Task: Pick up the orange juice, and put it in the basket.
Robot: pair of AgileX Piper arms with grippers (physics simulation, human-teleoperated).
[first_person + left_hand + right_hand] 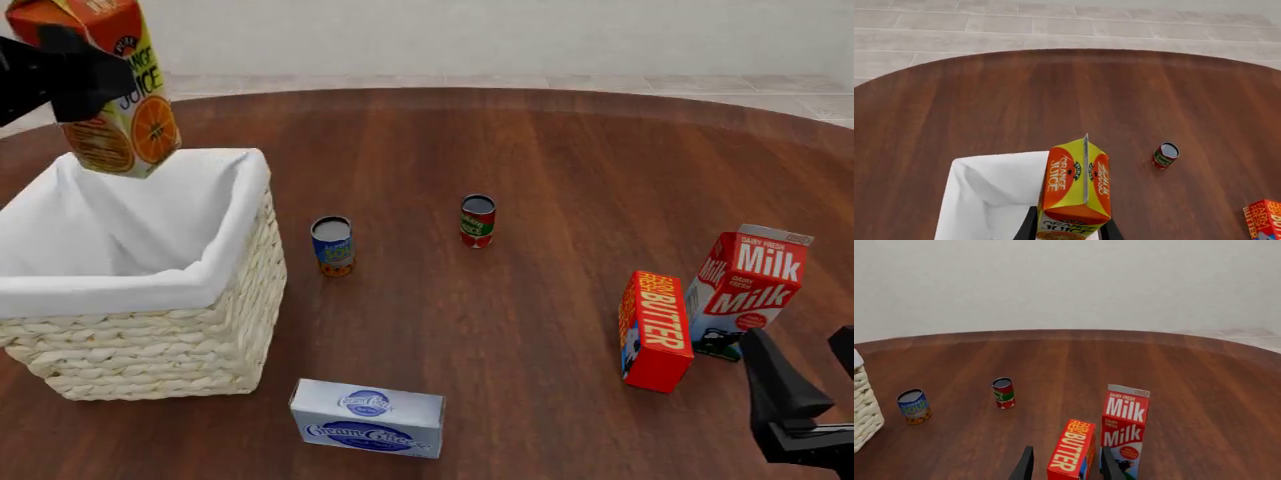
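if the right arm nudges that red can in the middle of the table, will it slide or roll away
The red can stands upright on its flat end, so a low nudge would probably slide it. It looks small and light; a push near its top could tip it, and then it would likely roll across the smooth table.

Simulated room: round wooden table, pale tiled floor.

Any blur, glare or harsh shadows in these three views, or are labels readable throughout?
Front view: sharp and evenly lit, only faint shadows under the cans; Milk and Butter labels read clearly. Left wrist view: crisp, the juice lettering legible in the left claw, no glare. Right wrist view: flat lighting, nothing out of focus; the blue can's SOUP text is large enough to read.
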